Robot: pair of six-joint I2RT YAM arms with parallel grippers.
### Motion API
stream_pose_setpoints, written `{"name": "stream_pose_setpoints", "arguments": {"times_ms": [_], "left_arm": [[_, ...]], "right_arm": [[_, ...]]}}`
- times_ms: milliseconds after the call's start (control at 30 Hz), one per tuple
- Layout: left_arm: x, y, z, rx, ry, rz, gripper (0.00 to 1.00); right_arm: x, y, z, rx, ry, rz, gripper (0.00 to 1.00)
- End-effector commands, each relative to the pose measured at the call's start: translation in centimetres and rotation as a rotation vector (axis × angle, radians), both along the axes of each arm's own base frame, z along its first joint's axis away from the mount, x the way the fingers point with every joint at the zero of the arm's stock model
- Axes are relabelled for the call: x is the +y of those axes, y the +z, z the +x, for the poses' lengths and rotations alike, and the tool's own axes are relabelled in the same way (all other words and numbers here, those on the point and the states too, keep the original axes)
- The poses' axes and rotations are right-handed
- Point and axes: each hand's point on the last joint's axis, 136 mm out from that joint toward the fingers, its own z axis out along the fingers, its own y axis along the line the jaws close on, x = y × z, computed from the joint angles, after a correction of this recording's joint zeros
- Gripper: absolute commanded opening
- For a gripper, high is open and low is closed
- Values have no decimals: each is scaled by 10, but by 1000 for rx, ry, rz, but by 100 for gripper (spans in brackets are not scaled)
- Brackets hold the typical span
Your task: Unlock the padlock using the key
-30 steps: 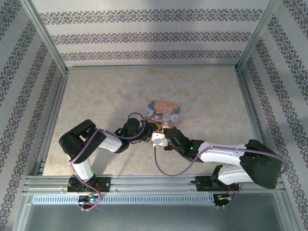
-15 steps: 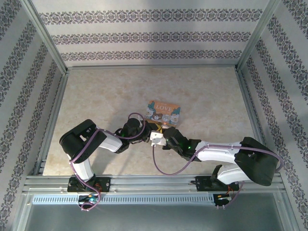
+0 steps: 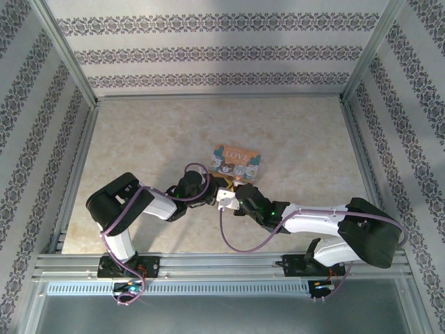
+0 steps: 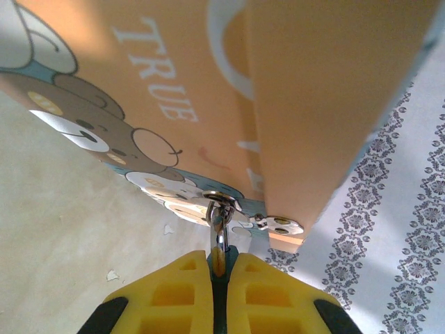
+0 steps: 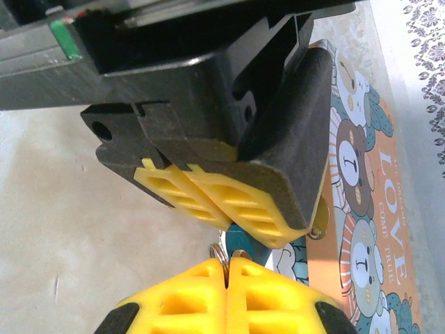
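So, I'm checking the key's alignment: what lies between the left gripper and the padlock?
Nothing; the left gripper holds the padlock itself. In the left wrist view its silvery shackle runs from the shut left gripper up to the clasp of the orange box.

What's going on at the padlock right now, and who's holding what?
The left gripper is shut on the padlock, whose silvery shackle goes through the clasp at the edge of the orange box. The right gripper is shut right beside it, at the key and its rings; whether it really grips them is hard to tell. Both arms meet at the near side of the orange box. I can't tell whether the lock has opened.
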Motion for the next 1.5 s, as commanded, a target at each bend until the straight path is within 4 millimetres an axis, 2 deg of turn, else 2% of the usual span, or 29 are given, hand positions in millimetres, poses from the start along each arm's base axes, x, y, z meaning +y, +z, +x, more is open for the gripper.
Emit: {"name": "stream_pose_setpoints", "arguments": {"times_ms": [0, 500, 800, 967, 1467], "left_arm": [[-13, 25, 1, -65, -24, -73, 0], [-12, 26, 0, -68, -23, -74, 0], [-12, 26, 0, -71, -21, -75, 0], [-11, 26, -1, -72, -18, -77, 0], [-8, 26, -1, -78, -11, -69, 0]], "right_arm": [[0, 11, 8, -32, -54, 48, 0], [2, 18, 10, -37, -94, 108, 0], [5, 36, 12, -25, -132, 205, 0], [9, 46, 12, 20, -166, 325, 0], [7, 40, 10, 226, -297, 678, 0]]}}
